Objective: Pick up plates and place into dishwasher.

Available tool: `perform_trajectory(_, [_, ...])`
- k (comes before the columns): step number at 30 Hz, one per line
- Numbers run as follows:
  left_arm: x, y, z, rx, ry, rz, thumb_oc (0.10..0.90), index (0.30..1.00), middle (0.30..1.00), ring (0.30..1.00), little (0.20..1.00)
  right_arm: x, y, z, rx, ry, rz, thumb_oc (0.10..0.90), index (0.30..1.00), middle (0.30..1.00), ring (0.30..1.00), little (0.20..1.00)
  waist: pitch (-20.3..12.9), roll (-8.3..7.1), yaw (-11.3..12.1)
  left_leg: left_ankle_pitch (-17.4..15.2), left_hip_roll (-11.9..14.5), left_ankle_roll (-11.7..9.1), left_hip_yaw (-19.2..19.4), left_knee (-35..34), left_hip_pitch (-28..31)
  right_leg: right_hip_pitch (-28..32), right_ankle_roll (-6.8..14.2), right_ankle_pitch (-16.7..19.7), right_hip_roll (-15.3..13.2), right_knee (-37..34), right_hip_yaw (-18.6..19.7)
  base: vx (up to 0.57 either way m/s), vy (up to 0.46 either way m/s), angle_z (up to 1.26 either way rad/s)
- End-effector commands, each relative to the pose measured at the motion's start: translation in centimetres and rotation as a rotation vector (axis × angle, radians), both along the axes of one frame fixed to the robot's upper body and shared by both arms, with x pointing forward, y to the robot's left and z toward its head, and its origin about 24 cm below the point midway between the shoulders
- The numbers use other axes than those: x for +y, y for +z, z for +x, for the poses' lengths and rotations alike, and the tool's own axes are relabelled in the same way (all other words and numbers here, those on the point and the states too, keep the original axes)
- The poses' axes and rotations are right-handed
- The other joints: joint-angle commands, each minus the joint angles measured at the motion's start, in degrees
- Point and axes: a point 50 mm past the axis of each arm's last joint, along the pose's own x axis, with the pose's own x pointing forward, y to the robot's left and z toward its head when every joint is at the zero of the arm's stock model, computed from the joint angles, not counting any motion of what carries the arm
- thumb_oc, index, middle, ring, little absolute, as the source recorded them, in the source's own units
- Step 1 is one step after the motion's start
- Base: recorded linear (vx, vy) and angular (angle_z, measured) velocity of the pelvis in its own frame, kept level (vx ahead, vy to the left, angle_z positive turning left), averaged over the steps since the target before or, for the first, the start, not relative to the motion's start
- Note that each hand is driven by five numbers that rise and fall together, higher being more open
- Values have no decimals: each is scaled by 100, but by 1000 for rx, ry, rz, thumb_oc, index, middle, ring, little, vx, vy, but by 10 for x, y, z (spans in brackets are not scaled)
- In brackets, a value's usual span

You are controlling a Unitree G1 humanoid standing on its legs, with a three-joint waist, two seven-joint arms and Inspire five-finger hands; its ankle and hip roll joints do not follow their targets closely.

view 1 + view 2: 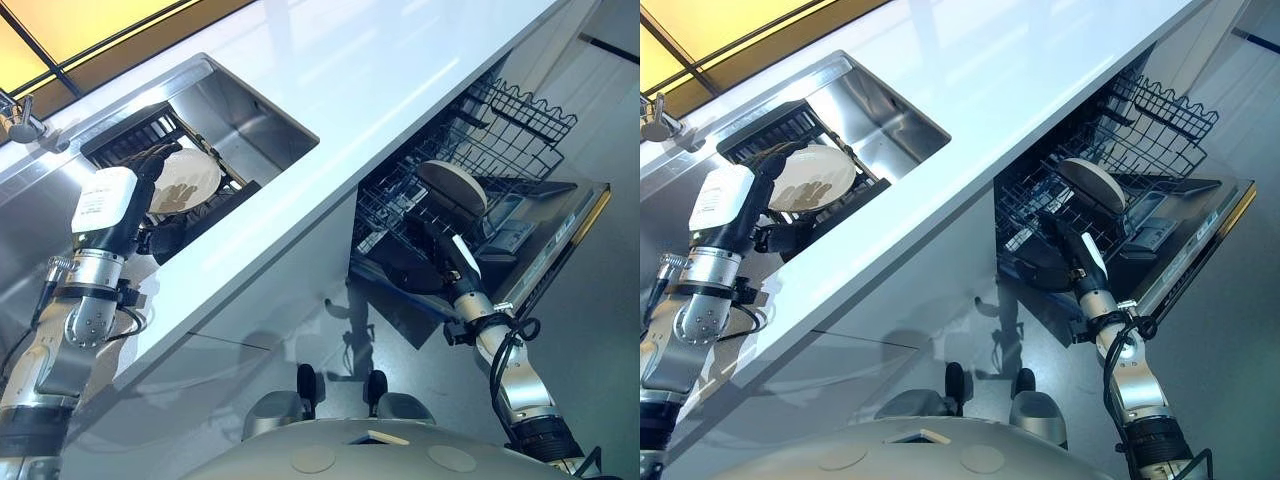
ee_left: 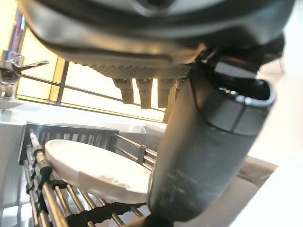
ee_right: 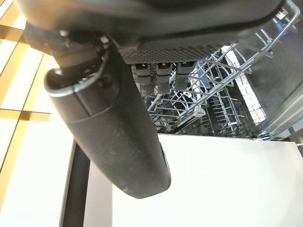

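We note two silver-grey jointed arms with dark collars near the elbows. The left hand (image 1: 150,185) is dark, with a white boxy housing behind it; the right hand (image 1: 440,245) is dark with a white strip along it. Both thumbs look matte black and speckled.

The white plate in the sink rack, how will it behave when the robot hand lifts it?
The plate looks rigid and glazed, so probably stiff but slippery in a grip. It lies tilted on the rack bars, so a push may make it slide or rock. It is likely breakable if dropped. The left robot hand hangs just above it.
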Motion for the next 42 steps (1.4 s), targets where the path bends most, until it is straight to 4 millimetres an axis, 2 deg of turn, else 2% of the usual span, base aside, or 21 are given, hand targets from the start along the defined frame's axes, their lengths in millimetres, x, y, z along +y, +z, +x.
perform_trajectory(1, [1,37,24,-102,-11,125,800,900,900,900,900,13,38,19,-221,57,68,800,900,900,900,900,-372,116,-102,-850,-330,228,111,136,166,-279,314,-765,167,719,-178,0,0,0])
perform_trajectory(12, [20,41,37,28,112,426,800,900,900,900,900,10,38,20,-208,64,68,800,900,900,900,900,-340,199,-235,-865,-350,233,175,157,179,-262,315,-744,175,688,-127,4,0,-1])
perform_trajectory(18, [25,43,42,95,145,483,800,900,900,900,900,10,40,22,-209,59,61,800,900,900,900,900,-308,225,-274,-876,-372,250,191,185,164,-273,317,-731,177,681,-97,0,0,0])
perform_trajectory(28, [41,46,35,111,202,467,800,900,900,900,900,8,39,19,-204,56,62,800,900,900,900,900,-292,260,-286,-864,-383,245,213,167,164,-263,320,-712,198,633,-59,-8,-1,-5])
perform_trajectory(38, [42,37,45,80,286,424,800,900,900,900,900,15,35,22,-193,62,74,800,900,900,900,900,-301,247,-318,-823,-387,226,194,90,176,-272,324,-714,194,639,-69,0,0,0])
perform_trajectory(42, [40,28,55,121,334,439,800,900,900,900,900,19,34,24,-189,73,74,800,900,900,900,900,-299,238,-387,-817,-379,217,225,80,175,-295,332,-701,200,648,-39,0,0,0])
